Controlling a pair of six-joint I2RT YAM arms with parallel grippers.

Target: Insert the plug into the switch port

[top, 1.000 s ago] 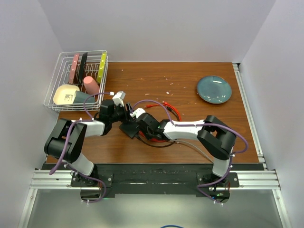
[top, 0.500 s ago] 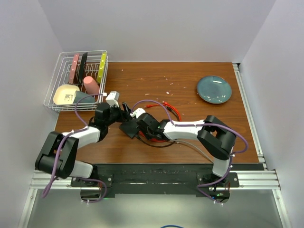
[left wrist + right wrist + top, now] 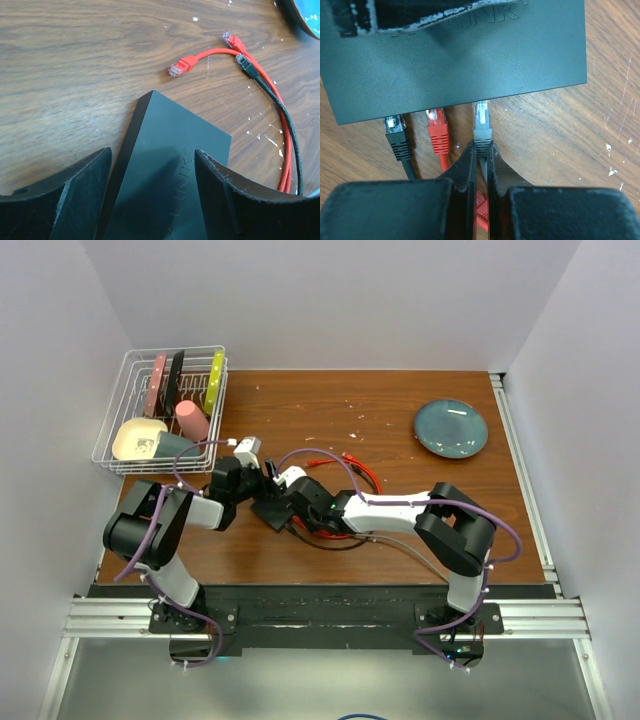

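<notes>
In the right wrist view the flat black switch box (image 3: 460, 55) fills the top. Three plugs meet its near edge: a black one (image 3: 396, 127), a red one (image 3: 436, 122) and a grey plug (image 3: 481, 117). My right gripper (image 3: 481, 147) is shut on the grey plug's boot, and the plug's clear tip sits at the box edge. The switch port itself is hidden under that edge. My left gripper (image 3: 152, 162) hangs open over the box (image 3: 170, 150), one finger (image 3: 75, 195) on each side. From above, both grippers meet at the box (image 3: 268, 512).
Loose ends of a red cable (image 3: 181, 65) and a black cable (image 3: 242, 61) lie on the wood beyond the box. A round blue-grey plate (image 3: 451, 427) sits at the back right. A wire dish rack (image 3: 165, 405) with dishes stands at the back left.
My left arm swung its elbow out to the left and back in, and its jaws spread wider over the box. The right arm and the grey plug have not moved.
</notes>
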